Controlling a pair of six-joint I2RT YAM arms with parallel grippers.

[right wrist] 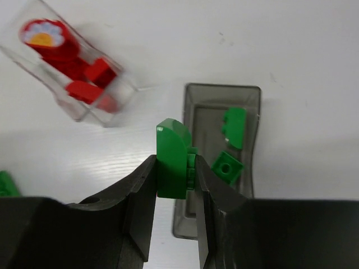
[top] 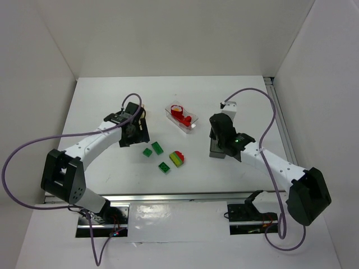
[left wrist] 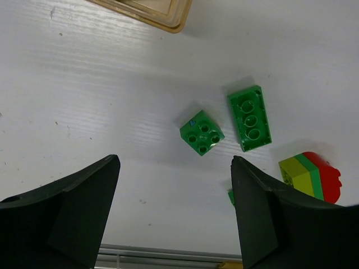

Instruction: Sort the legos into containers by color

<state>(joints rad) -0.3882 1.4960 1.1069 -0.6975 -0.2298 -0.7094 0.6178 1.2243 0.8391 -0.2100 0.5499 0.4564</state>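
1. R gripper (right wrist: 174,168) clenched on a green brick (right wrist: 171,159), pinched by its sides so it can drop clean.
2. It hangs at the edge of the dark grey tub (right wrist: 223,87). Two green pcs (right wrist: 234,126) lie inside, so that's prob. the green bin.
3. Clear tub (right wrist: 126,92) alongside holds the reds (right wrist: 84,89), colours kept apart.
4. L gripper (left wrist: 175,163) spread wide, empty, w/ square green brick (left wrist: 202,133) & long green brick (left wrist: 249,119) just ahead. Looks like the next pick.
5. Yellow-green/red stack (left wrist: 308,176) sits unsorted on the table; tan tub (left wrist: 151,11) shows only a corner.

White table (top: 101,95), tan tub (left wrist: 160,12), clear tub (right wrist: 124,92), grey tub (right wrist: 249,96), green legos (left wrist: 202,133)
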